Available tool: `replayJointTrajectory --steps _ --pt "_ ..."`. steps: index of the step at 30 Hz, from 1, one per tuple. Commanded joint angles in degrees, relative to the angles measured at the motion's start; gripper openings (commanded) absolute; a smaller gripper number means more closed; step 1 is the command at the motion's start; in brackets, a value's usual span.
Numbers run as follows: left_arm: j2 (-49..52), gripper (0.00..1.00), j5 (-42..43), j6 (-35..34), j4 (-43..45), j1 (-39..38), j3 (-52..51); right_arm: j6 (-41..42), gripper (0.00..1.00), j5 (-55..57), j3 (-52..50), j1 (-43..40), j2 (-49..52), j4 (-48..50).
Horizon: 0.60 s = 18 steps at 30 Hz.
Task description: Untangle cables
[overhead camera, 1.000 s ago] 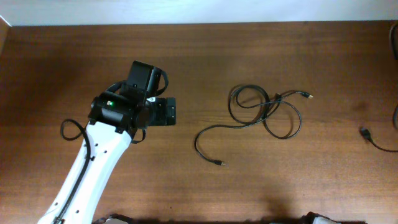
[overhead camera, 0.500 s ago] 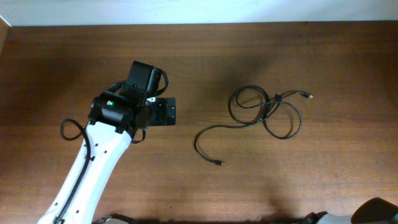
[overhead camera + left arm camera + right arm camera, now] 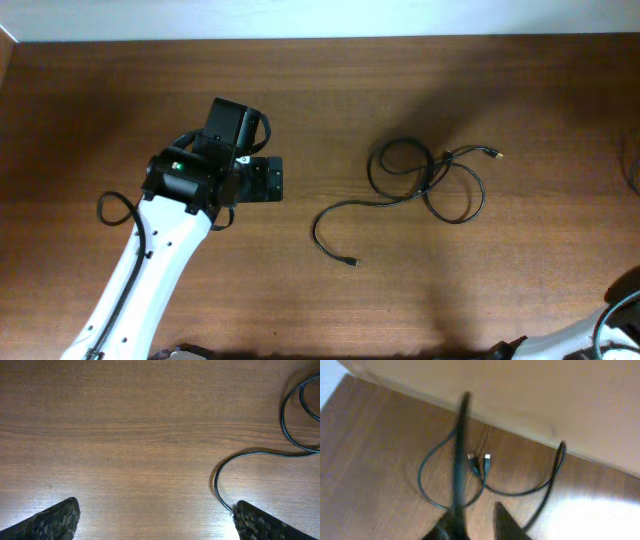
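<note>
1. Cables [image 3: 443,158] lie in a loose tangle on the right half of the tabletop [image 3: 450,80], nearer its far edge than its near edge. One tail curls toward the middle and ends in a small plug [image 3: 352,262]. A metallic tip [image 3: 494,154] points toward the right edge.
2. We see bare wood all round the tangle: a broad strip up to the far edge, open room down to the near edge, and a wide gap toward the left half.
3. The left gripper [image 3: 268,180] sits over the left half, well apart from the tangle. Its jaws are spread wide with only wood between them. In its wrist view [image 3: 157,510], the tail's curve [image 3: 260,451] shows only at the right side.
4. The right arm [image 3: 590,330] shows only at the near right corner, well apart from the tangle.
5. The right gripper [image 3: 475,527] appears in a blurred wrist view, with its fingers [image 3: 507,521] low in the picture. A blurred dark cord [image 3: 460,455] rises from beside one finger. The jaws are slightly apart, not clamped on it.
6. Beyond them, a second cable [image 3: 427,485] lies on the wood close to the tabletop's edge, under a pale wall [image 3: 545,400]. Its two plug ends [image 3: 486,457] rest side by side.
</note>
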Motion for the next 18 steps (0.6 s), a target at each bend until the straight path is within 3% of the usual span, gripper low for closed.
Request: replayJointTrajectory --steps 1,4,12,14,15,18 --pt "-0.9 0.99 -0.4 -0.6 0.1 0.2 0.2 1.8 0.81 -0.8 -0.5 -0.2 2.0 -1.0" --pt "-0.9 0.99 -0.4 -0.6 0.1 0.2 0.2 1.8 0.97 -8.3 -0.6 -0.2 2.0 -0.8" --pt "-0.9 0.99 -0.4 -0.6 0.1 0.2 0.2 -4.8 0.98 -19.3 -0.5 -0.1 -2.6 -1.0" --pt "-0.9 0.99 -0.4 -0.6 0.1 0.2 0.2 -8.1 0.98 -29.7 -0.5 0.0 -5.0 -0.8" --pt "-0.9 0.99 -0.4 -0.6 0.1 0.2 0.2 -10.5 0.98 -34.8 -0.5 0.9 -6.2 -1.4" --pt "-0.9 0.99 -0.4 -0.6 0.1 0.2 0.2 -17.2 0.98 -36.4 -0.5 7.6 -7.6 -6.5"
